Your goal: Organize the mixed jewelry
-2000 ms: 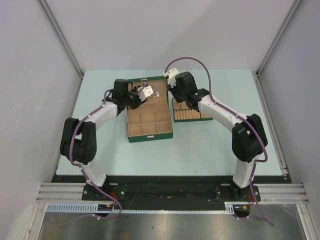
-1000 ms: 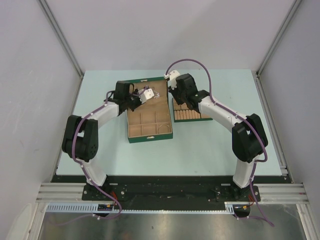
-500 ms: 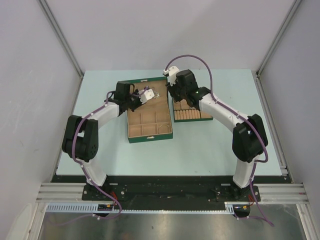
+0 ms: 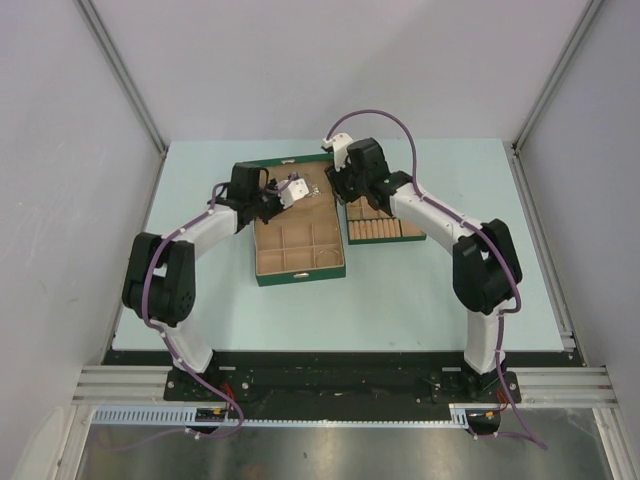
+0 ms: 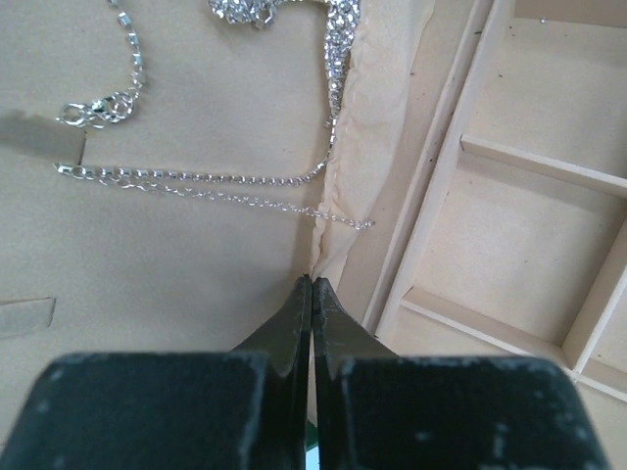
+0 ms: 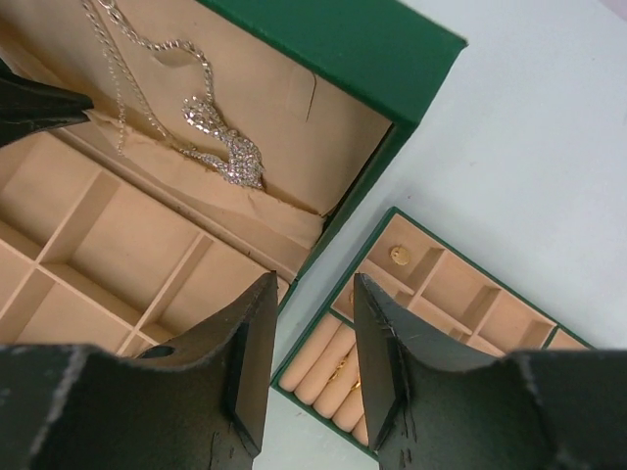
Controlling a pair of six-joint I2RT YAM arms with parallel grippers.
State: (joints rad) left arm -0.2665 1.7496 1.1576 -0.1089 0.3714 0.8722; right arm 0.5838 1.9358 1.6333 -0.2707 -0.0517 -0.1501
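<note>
The thin silver chain necklace (image 5: 196,181) lies loose on the tan lining of the open lid of the green box (image 4: 300,278). Its sparkly pendant cluster (image 6: 230,147) rests on the edge of the lid's fabric pocket (image 5: 367,147). My left gripper (image 5: 312,284) is shut, its tips pressed against the pocket's folded edge just below the chain; I cannot tell whether fabric is pinched. My right gripper (image 6: 313,294) hangs open and empty above the gap between the box and the small divided tray (image 6: 460,284). In the top view both grippers, left (image 4: 303,192) and right (image 4: 336,185), are apart, the left over the lid and the right over the gap.
The box's lower half holds several bare tan compartments (image 5: 519,245). The small tray (image 4: 385,238) stands right of the box, with a gold stud (image 6: 397,257) in one cell and gold rings (image 6: 343,367) between its rolls. The left gripper's black tip (image 6: 59,103) shows in the right wrist view.
The right arm has swung left and back, from over the tray toward the box lid, with its jaws widening. The left gripper closed and has stayed at the pocket edge.
</note>
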